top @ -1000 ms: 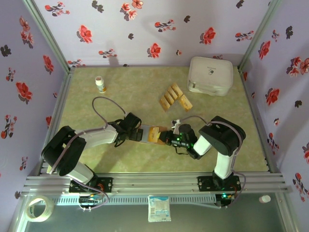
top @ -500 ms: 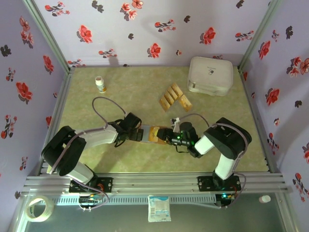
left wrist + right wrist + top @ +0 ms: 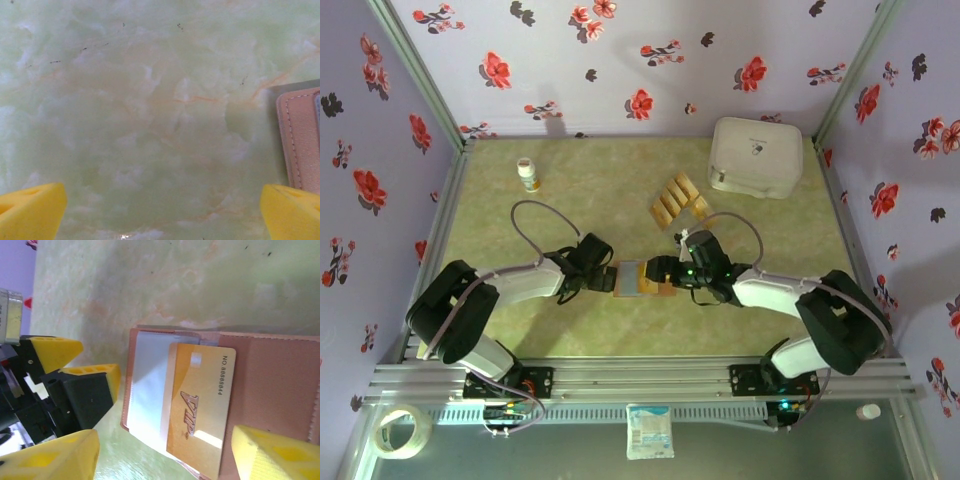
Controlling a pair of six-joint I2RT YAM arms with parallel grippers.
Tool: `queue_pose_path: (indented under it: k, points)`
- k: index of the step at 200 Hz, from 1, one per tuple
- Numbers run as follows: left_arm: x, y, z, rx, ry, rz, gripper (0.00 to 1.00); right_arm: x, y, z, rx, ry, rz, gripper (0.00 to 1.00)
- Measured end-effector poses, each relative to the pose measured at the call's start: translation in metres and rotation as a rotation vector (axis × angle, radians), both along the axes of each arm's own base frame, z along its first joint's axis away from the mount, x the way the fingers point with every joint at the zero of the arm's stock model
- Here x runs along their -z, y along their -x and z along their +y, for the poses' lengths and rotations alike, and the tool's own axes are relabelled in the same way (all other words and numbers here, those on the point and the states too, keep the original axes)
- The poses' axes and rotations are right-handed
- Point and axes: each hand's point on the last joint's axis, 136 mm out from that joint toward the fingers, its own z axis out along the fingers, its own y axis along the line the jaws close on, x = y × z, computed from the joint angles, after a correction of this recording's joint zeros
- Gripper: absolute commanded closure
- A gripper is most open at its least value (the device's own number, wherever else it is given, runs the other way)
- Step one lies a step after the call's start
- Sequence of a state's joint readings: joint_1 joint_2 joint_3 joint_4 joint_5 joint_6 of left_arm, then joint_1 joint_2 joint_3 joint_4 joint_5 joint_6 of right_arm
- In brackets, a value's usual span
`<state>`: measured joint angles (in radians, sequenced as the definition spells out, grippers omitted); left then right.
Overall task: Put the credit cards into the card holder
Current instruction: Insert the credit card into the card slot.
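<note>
The card holder [image 3: 270,375] lies open on the table, pinkish-brown with a clear sleeve on its left half. One gold credit card [image 3: 200,400] marked VIP lies on it, its left edge tucked under the sleeve. My right gripper [image 3: 165,460] hovers over it, open, and touches nothing. In the top view the holder [image 3: 630,278] sits between both grippers. My left gripper [image 3: 608,277] stands wide open at the holder's left edge [image 3: 300,140], with bare table between its fingertips [image 3: 30,210]. Several more credit cards [image 3: 678,198] lie fanned out behind the right gripper [image 3: 665,272].
A big white rounded box [image 3: 755,157] stands at the back right. A small bottle [image 3: 528,175] stands at the back left. Flowered walls close in the table on three sides. A tape roll [image 3: 400,430] lies off the table at the front left.
My right gripper has opened and let go of the gold card, which now lies on the holder. The right arm has stretched out to the right and its wrist has drawn back. The left arm is still.
</note>
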<state>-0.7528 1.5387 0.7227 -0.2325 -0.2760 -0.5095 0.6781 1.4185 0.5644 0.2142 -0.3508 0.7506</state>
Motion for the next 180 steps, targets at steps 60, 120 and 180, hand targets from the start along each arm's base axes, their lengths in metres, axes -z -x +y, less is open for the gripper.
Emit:
queue_pose_path:
  k: [60,120,180]
  points:
    - [-0.001,0.001,0.008,-0.032,-0.035,0.003,0.01,0.004,-0.007,-0.024,0.024,0.227,0.008,0.83]
    - [-0.005,-0.001,0.024,-0.087,-0.103,-0.013,0.01,0.019,-0.009,-0.027,-0.007,0.387,0.036,0.94]
    - [-0.002,-0.005,0.019,-0.082,-0.112,-0.004,0.00,0.036,-0.011,-0.017,-0.046,0.455,0.067,0.96]
